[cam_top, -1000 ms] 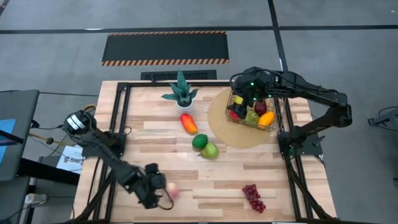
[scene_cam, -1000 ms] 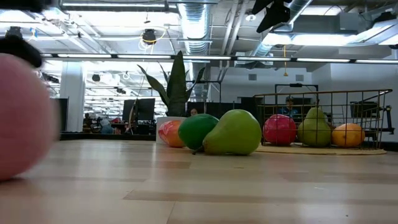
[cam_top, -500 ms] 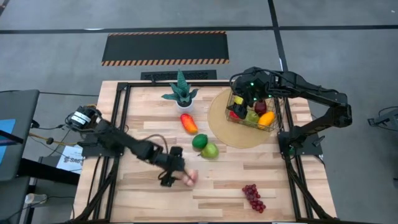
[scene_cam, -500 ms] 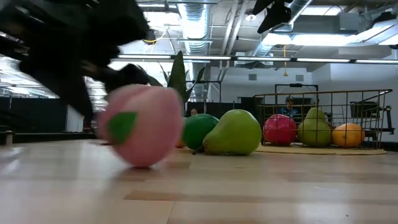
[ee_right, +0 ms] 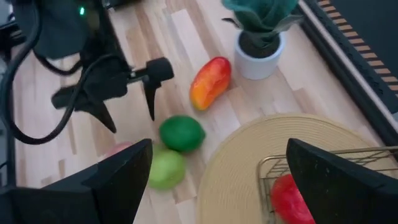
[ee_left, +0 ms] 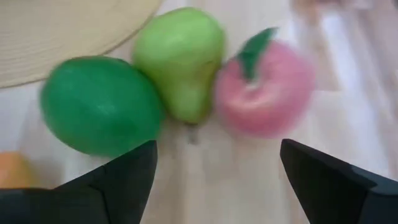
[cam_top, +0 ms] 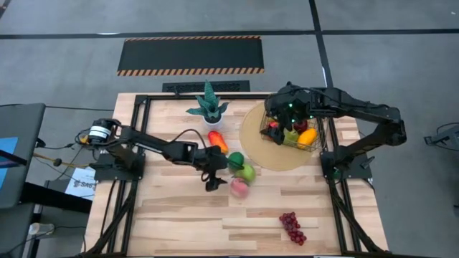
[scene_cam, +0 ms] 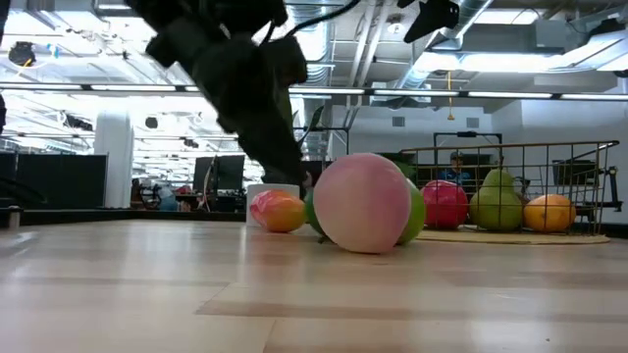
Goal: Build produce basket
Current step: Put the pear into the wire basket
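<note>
Right now the left gripper (cam_top: pixel 213 170) hangs over the middle of the table with its fingers apart and nothing between them; in its wrist view the peach (ee_left: pixel 264 89) lies on the wood ahead of the fingertips, touching the green pear (ee_left: pixel 182 60), with the green avocado (ee_left: pixel 99 104) on the pear's other side. Seen from above, the peach (cam_top: pixel 239 188) sits at about four o'clock from that gripper, and the basket (cam_top: pixel 293 130) stands on the round tan mat (cam_top: pixel 252 143) at roughly two o'clock, already holding several fruits. The right gripper (cam_top: pixel 275 107) hovers at the basket's ten o'clock corner, its fingers spread and empty. The grapes (cam_top: pixel 292 226) lie well apart at five o'clock. The peach looks round and free to roll, so closing on it off-centre could squeeze it away. Fingers coming in beside the touching pear could knock that fruit off as well.
</note>
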`<state>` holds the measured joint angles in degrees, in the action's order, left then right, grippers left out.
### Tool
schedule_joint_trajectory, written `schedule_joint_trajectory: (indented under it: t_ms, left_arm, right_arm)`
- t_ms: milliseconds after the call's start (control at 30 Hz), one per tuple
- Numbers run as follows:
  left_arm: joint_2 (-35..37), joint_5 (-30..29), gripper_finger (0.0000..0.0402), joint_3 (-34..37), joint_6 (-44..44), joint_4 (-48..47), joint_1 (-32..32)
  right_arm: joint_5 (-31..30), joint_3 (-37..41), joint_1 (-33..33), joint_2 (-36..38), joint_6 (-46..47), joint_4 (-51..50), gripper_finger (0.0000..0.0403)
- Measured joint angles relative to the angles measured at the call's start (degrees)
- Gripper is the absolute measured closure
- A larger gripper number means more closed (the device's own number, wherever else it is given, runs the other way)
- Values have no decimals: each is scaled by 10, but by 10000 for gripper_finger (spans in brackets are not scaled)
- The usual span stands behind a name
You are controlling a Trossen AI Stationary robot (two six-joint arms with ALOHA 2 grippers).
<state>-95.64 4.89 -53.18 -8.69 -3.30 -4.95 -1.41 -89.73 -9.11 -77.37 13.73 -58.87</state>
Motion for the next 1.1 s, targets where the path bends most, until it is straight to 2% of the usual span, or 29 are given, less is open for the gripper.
schedule_joint_trajectory:
  t_ms: [67, 167, 367, 500, 667, 733, 900, 1100]
  left_arm:
    - [19, 21, 74, -21, -11, -65, 0]
    - [55, 19, 74, -49, -14, -159, -3]
    - [180, -73, 74, -67, -31, -319, 0]
    - [261, -123, 74, -67, -92, -370, -1]
    - [329, -175, 74, -66, -154, -394, -5]
    - [348, -184, 74, -67, -161, -401, -8]
    - [368, -207, 74, -67, -166, -436, -20]
    - [366, -208, 74, -66, -181, -474, -36]
  right_arm:
    - [0, -1, 17, -14, 0, 4, 17]
    - [-5, 0, 36, -44, 0, -2, 17]
    - [-6, 0, 70, -139, -14, 54, 17]
    - [-3, 0, 79, -202, -35, 107, 17]
    - [-2, 0, 80, -268, -36, 116, 17]
    - [-2, 0, 80, -289, -71, 112, 17]
    - [5, 0, 97, -306, -197, 106, 17]
    - [56, 0, 125, -307, -142, 55, 17]
